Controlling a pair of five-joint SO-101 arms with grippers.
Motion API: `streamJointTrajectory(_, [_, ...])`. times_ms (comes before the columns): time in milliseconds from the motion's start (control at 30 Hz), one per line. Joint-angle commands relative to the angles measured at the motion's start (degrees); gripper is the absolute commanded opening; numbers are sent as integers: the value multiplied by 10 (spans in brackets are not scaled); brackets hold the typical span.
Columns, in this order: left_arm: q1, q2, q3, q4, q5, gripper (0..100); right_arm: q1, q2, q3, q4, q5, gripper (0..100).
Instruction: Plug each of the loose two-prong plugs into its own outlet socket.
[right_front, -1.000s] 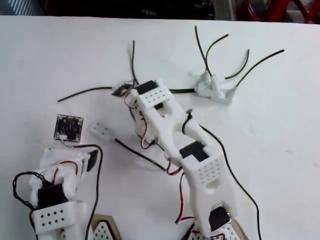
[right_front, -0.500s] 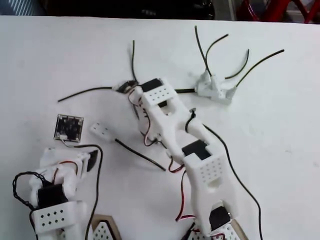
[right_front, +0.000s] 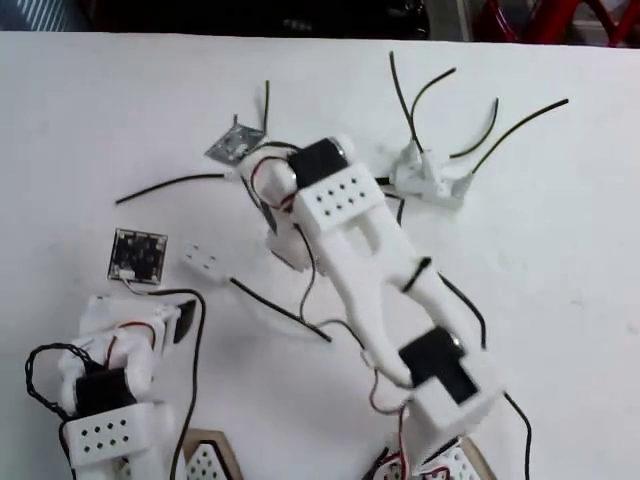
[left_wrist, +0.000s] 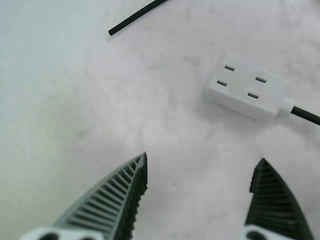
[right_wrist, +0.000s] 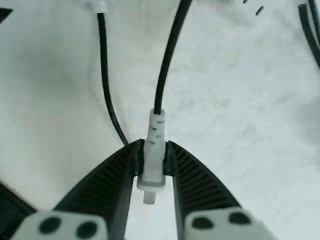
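My right gripper (right_wrist: 153, 150) is shut on a white two-prong plug (right_wrist: 151, 157), whose black cord (right_wrist: 170, 55) runs away over the table. In the high view the right arm (right_front: 345, 205) stretches to the table's middle, and its own body hides the held plug. A white outlet block (left_wrist: 246, 90) with two sockets lies flat on the table beyond my open left gripper (left_wrist: 202, 161), which holds nothing. That outlet block (right_front: 205, 261) sits just ahead of the left arm (right_front: 115, 350) in the high view, with its cord trailing to the right.
A second white outlet cluster (right_front: 425, 178) with several black cords sticking out sits at the back right. A loose black cord (right_front: 170, 186) lies left of the right arm's wrist. Another cord (right_wrist: 107, 75) runs beside the held plug. The table's back left corner is bare white.
The right arm's wrist has rolled and swung, its small camera board moving toward the back of the table, and its elbow has shifted right. The left arm has stayed still.
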Motion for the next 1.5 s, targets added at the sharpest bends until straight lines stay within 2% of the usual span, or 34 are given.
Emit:
streamJointTrajectory(0, [-6,-10,-3,-1,-4,326,-15,-111,31,-3,-29,17])
streamJointTrajectory(167, [-5,-10,-3,-1,-2,325,-15,-199,113,-80,-69,17])
streamJointTrajectory(433, [-6,-10,-8,-1,1,325,-15,-308,339,-321,-115,17])
streamJointTrajectory(533, [-6,-10,-30,1,46,326,-23,-346,417,-412,-125,17])
streamJointTrajectory(667, [-4,-10,-55,-1,83,328,-51,-393,485,-488,-181,17])
streamJointTrajectory(733, [-2,-10,-72,-4,84,328,-70,-414,510,-507,-192,17])
streamJointTrajectory(867, [-2,-10,-75,-67,86,328,-96,-458,552,-528,-194,17])
streamJointTrajectory(1067, [44,-10,-78,-119,151,328,-135,-535,644,-582,-195,17])
streamJointTrajectory(1333, [135,-10,-114,-115,172,328,-146,-641,749,-624,-193,17])
streamJointTrajectory(1467, [169,-10,-180,-62,171,328,-146,-660,763,-623,-194,17])
